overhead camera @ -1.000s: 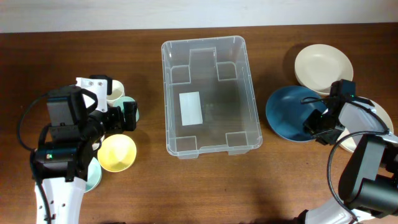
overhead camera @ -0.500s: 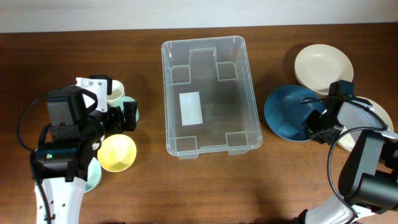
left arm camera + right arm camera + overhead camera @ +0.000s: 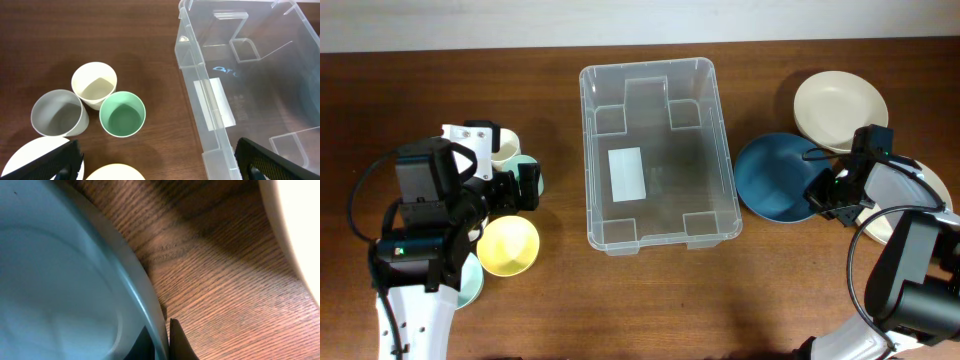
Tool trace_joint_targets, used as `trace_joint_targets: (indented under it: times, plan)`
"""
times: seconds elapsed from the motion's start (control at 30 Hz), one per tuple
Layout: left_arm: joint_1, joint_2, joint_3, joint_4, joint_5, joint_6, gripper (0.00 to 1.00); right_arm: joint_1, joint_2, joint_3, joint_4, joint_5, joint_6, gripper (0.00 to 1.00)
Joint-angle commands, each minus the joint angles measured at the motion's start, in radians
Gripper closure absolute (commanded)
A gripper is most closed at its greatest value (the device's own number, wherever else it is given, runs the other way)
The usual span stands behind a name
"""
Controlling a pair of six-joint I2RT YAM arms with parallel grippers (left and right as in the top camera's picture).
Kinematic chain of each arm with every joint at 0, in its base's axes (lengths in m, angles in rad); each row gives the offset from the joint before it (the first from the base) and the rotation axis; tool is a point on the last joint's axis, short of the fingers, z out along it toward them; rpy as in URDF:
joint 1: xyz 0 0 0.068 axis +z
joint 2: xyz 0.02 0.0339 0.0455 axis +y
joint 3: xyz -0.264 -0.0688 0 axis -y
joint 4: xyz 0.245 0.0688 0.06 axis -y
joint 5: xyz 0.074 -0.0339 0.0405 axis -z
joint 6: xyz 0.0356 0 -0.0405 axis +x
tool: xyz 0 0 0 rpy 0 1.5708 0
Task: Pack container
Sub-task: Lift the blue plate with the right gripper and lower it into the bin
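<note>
The right gripper (image 3: 828, 192) pinches the blue plate (image 3: 775, 180) beside the empty container (image 3: 648, 66).

Its jaws are closed on the plate's 3 o'clock rim, I think to carry it into the container, which stands at the centre of the table (image 3: 620, 300). The left gripper (image 3: 527, 186), jaws wide apart and empty, hangs over the cups (image 3: 122, 113) at the container's 9 o'clock.

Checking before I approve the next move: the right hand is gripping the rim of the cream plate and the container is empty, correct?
Not quite. The right hand grips the rim of the blue plate, not a cream one; the overhead view shows it. The container is empty, as you said.
</note>
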Motion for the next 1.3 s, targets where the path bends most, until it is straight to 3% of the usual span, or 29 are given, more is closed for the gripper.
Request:
trace_joint_targets:
  times: [0.0,0.4,0.83,1.03,1.27]
  plan:
    - [0.006,-0.001,0.025,0.003,-0.007,-0.002,0.01,-0.003,0.024,-0.015,0.007,0.029,0.005,0.96]
    - [0.006,-0.001,0.025,0.003,-0.034,-0.002,0.01,-0.002,-0.039,0.000,0.052,-0.054,0.000,0.96]
    - [0.006,0.000,0.025,0.003,-0.045,-0.002,0.01,0.039,-0.248,0.209,-0.099,-0.052,-0.053,0.96]
    - [0.006,-0.001,0.025,0.003,-0.045,-0.002,0.01,0.134,-0.278,0.372,-0.202,-0.040,-0.124,0.96]
    - [0.006,0.000,0.025,0.003,-0.045,-0.002,0.01,0.401,-0.279,0.575,-0.279,0.080,-0.280,0.96]
